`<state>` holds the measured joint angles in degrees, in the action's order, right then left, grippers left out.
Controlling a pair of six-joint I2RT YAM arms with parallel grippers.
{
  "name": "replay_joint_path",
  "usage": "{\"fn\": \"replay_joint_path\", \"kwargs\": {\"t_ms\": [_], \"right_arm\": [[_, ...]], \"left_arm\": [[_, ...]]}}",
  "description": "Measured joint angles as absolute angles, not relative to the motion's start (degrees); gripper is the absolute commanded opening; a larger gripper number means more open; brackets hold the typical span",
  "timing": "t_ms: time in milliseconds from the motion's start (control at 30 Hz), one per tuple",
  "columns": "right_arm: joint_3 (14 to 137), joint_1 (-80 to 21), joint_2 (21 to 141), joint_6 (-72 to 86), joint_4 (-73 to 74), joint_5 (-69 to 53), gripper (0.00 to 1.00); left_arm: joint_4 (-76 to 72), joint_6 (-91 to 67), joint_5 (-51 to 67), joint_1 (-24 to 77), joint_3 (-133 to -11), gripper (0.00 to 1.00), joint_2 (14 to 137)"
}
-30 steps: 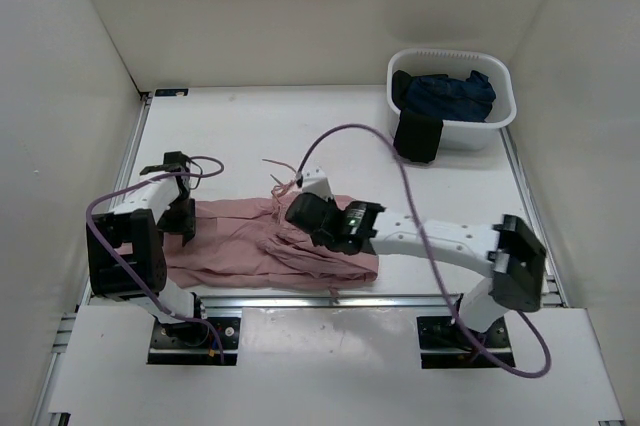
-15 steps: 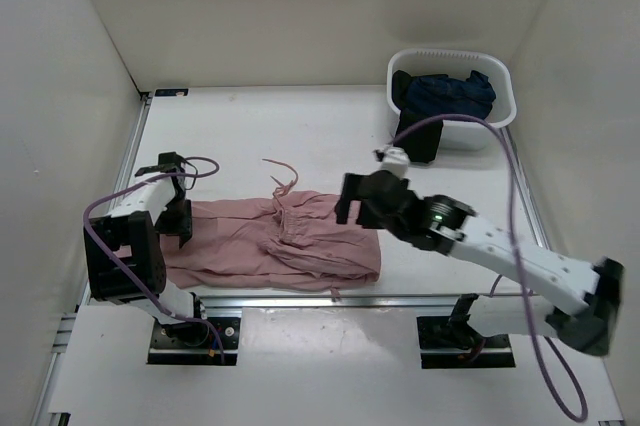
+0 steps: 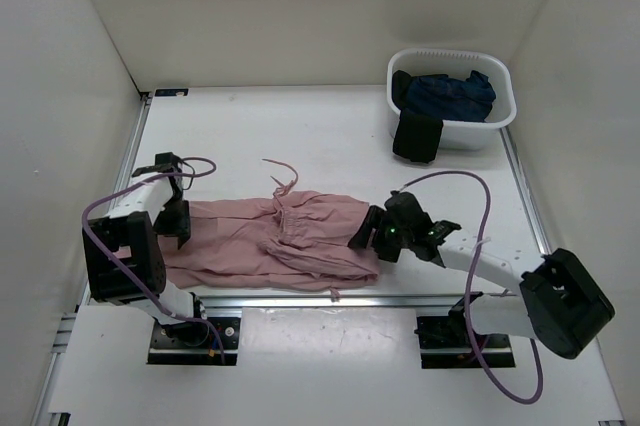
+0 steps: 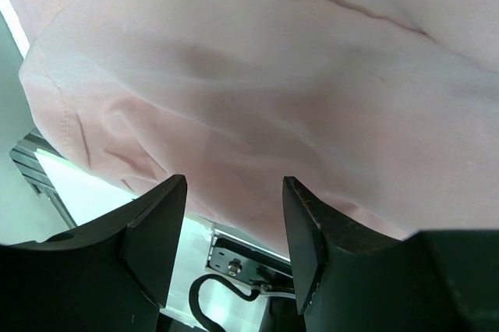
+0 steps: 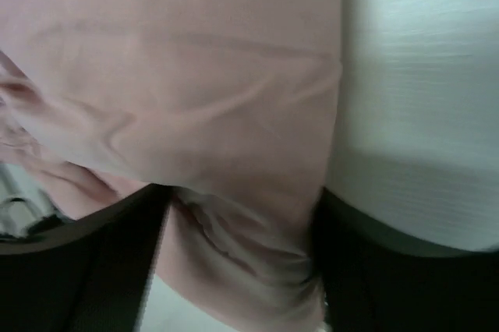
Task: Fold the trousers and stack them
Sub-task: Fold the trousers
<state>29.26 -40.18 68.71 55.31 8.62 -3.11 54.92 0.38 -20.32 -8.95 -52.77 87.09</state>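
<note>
Top external: left tool (image 3: 180,229) and right tool (image 3: 362,238) are hovering spread over opposite trousers (image 3: 260,244) ends by the surface's (image 3: 330,141) near edge, probably lining up a fold.

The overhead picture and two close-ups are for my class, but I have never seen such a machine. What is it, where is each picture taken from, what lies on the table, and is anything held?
Two robot arms are bolted at the near edge of the table. The wide picture comes from a fixed camera above and behind them; each close-up comes from a camera on one wrist, looking past its own fingers. Wrinkled pink trousers lie spread on the table; a white basket at the far right holds dark blue clothes. The left gripper is at the trousers' left end, the right gripper at their right end. Both stand open; nothing looks gripped.
</note>
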Motion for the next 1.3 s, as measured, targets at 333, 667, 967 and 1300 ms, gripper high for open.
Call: {"fn": "replay_joint_path", "kwargs": {"t_ms": [333, 667, 967, 1300], "right_arm": [[24.71, -28.27, 67.75, 57.54, 5.98, -13.89, 0.00], [66.50, -9.17, 61.56, 34.39, 56.45, 2.61, 0.00], [104.33, -35.64, 91.70, 27.81, 73.60, 17.10, 0.00], [133.40, -50.39, 123.59, 28.05, 73.95, 14.52, 0.14]], "left_arm": [[55.81, 0.38, -19.53, -10.66, -55.42, 0.68, 86.48], [57.08, 0.36, -17.30, -10.81, -59.64, 0.69, 85.27], [57.45, 0.36, -16.67, -10.81, -61.04, 0.69, 85.65], [57.54, 0.36, -14.81, -10.81, -60.69, 0.69, 86.83]]}}
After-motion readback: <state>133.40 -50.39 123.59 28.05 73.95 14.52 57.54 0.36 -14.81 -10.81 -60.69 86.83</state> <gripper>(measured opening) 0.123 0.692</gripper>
